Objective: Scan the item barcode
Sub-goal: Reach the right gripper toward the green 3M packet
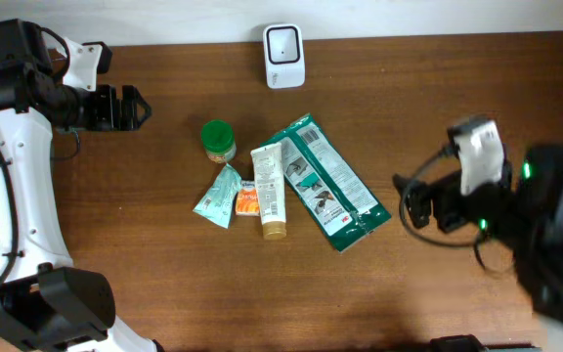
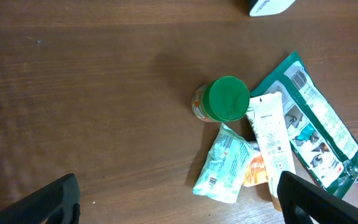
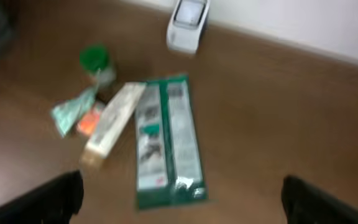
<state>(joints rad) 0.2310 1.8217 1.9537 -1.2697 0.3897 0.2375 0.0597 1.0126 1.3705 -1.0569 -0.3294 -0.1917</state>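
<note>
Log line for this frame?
stage: pre-grasp | left pincer: open, empty | right pincer: open, empty | items: clustered, untouched | scanner: far edge

you find no word, brand or number that can be read in any view, except the red 3M on the long green packet. the white tube carries lines of small dark print, too fine to make out. the long green packet shows a striped barcode patch near its upper end and white panels, and their other lettering is illegible. the small teal sachet has printing that stays unreadable. the right wrist view is too blurred for any lettering.
</note>
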